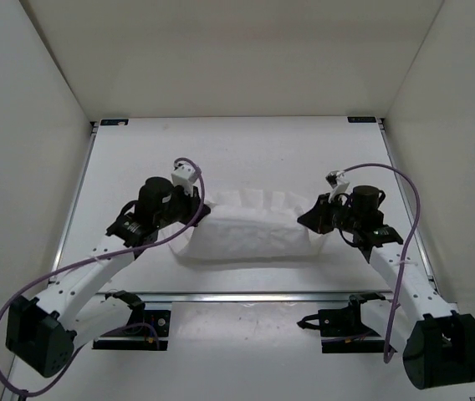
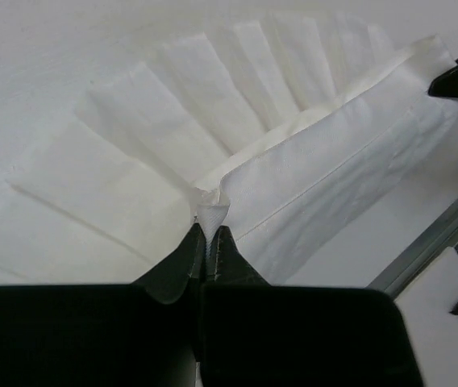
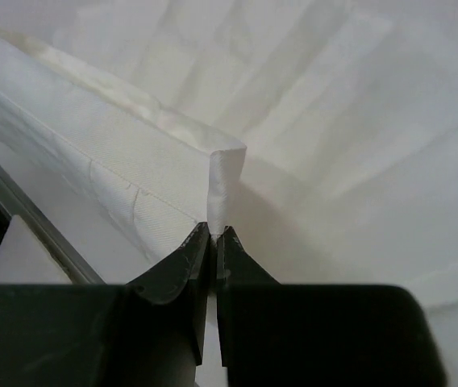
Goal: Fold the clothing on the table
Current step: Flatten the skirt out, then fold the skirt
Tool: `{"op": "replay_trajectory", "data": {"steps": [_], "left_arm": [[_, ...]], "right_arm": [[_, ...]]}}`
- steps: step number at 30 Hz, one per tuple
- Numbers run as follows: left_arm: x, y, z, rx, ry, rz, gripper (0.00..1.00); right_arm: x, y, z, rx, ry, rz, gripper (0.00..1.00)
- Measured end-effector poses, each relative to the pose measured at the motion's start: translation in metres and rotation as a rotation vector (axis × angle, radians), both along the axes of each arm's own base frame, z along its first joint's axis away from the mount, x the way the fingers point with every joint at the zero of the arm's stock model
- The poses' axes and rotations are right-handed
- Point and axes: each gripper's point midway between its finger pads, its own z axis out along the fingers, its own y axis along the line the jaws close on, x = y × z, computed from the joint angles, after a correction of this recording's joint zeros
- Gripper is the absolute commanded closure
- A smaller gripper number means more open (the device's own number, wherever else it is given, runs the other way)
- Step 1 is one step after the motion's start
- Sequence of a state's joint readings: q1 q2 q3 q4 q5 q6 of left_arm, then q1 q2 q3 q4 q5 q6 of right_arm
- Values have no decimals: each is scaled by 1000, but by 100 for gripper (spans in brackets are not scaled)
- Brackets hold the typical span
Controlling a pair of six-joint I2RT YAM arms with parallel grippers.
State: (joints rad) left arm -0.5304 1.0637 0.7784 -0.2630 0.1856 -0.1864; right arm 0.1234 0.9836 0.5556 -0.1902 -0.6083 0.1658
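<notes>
The clothing (image 1: 250, 230) is a white pleated garment lying across the middle of the table (image 1: 246, 150), its near band lifted between the two arms. My left gripper (image 1: 199, 214) pinches its left corner, and in the left wrist view the gripper (image 2: 210, 234) is shut on a small tab of the clothing (image 2: 310, 173). At the right end my right gripper (image 1: 313, 222) holds the other corner. The right wrist view shows that gripper (image 3: 214, 235) shut on a folded edge of the clothing (image 3: 132, 169). The pleats fan out on the table behind the band.
A metal rail (image 1: 246, 295) runs along the table's near edge just behind the arm bases. White walls close in the left, right and far sides. Purple cables loop from both arms.
</notes>
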Motion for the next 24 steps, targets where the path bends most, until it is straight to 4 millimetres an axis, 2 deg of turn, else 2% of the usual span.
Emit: {"op": "replay_trajectory", "data": {"steps": [2, 5, 7, 9, 12, 15, 18, 20, 22, 24], "left_arm": [[-6, 4, 12, -54, -14, 12, 100], [-2, 5, 30, -116, -51, 27, 100], [1, 4, 26, -115, -42, 31, 100], [3, 2, 16, -101, -12, 29, 100], [1, 1, 4, -93, 21, 22, 100], [-3, 3, -6, -85, 38, 25, 100], [-5, 5, -9, -80, 48, 26, 100], [-4, 5, -9, -82, 48, 28, 100], [-5, 5, -11, -90, 52, 31, 100], [-8, 6, -16, -93, 66, 35, 100]], "right_arm": [[0, 2, 15, 24, -52, 7, 98], [6, 3, 31, 49, -110, 15, 96], [11, 4, 30, 49, -106, 14, 96], [14, 3, 20, 41, -72, 9, 95], [14, 2, 10, 34, -36, 2, 89], [15, -5, 3, 16, -29, -31, 67], [12, -14, -7, 0, -17, -64, 56], [10, -15, -9, -2, -14, -73, 42], [9, -15, -10, 2, -17, -71, 36], [8, -13, -11, 6, -14, -65, 22]]}}
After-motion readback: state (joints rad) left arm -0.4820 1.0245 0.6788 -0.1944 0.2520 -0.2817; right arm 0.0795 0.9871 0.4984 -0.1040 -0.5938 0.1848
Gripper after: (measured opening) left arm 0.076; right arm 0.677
